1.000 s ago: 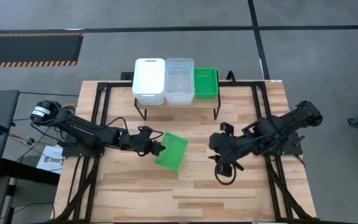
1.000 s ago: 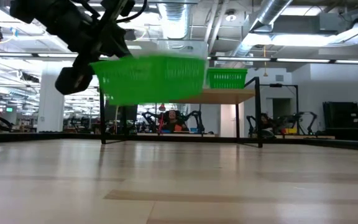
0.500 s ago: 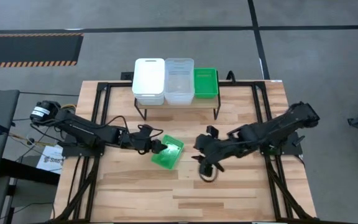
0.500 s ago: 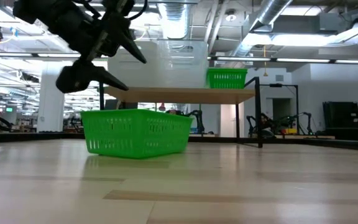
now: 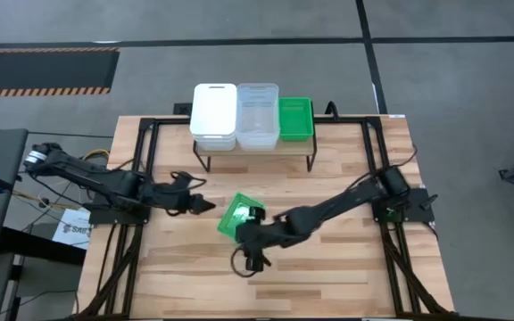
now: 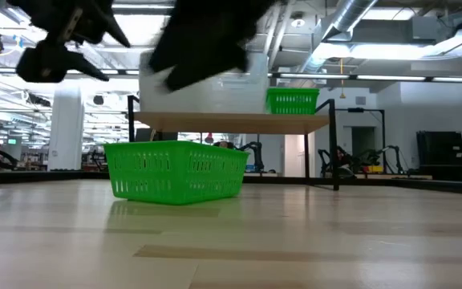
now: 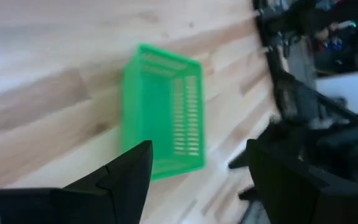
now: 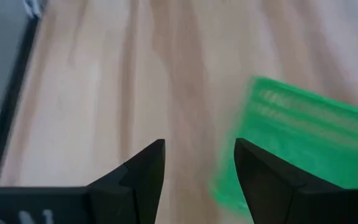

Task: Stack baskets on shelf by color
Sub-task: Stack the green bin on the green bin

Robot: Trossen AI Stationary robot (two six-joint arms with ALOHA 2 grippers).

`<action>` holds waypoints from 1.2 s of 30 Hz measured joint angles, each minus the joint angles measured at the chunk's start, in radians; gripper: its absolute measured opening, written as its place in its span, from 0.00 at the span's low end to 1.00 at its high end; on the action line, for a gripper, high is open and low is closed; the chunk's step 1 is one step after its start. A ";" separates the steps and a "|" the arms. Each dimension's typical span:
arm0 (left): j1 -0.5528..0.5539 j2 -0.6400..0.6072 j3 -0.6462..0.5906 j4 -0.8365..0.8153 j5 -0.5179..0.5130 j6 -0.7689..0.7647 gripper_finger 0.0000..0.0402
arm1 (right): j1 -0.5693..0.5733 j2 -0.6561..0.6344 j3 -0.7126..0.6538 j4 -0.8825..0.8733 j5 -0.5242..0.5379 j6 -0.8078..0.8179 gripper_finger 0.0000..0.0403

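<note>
A: From above: a green basket [image 5: 236, 217] lies loose on the worktop [image 5: 328, 276], in front of the shelf [image 5: 257, 153] and clear of it. The left gripper [image 5: 202, 205] sits just to its left, not touching, jaws spread.

B: And the right gripper [image 5: 253, 234] reaches across from the right side, right at that basket's near right corner. I cannot tell from up here whether it touches. On the shelf: a white stack [image 5: 214, 116], a clear stack [image 5: 257, 115], one green basket [image 5: 295, 119] at the right end.

A: Down at table height, the loose basket [image 6: 175, 171] stands flat and upright on the boards. The left gripper [image 6: 103, 48] hangs high on the left, jaws apart, nothing in them.

B: A dark blurred arm [image 6: 207, 36] hangs over the basket. Behind it, the shelf [image 6: 239, 123] with its green basket [image 6: 293, 101].

A: Left wrist camera: the basket [image 7: 163, 112] lies beyond the gripper [image 7: 204, 158], jaws wide, open wood between them.

B: Right wrist camera: jaws spread too, gripper [image 8: 201, 158] over bare boards, the green basket [image 8: 297, 149] just past one finger [image 8: 263, 168], not between the two.
</note>
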 joint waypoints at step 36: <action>-0.143 0.001 -0.002 -0.141 -0.099 0.027 0.62 | -0.072 0.164 0.195 0.108 0.092 0.111 0.53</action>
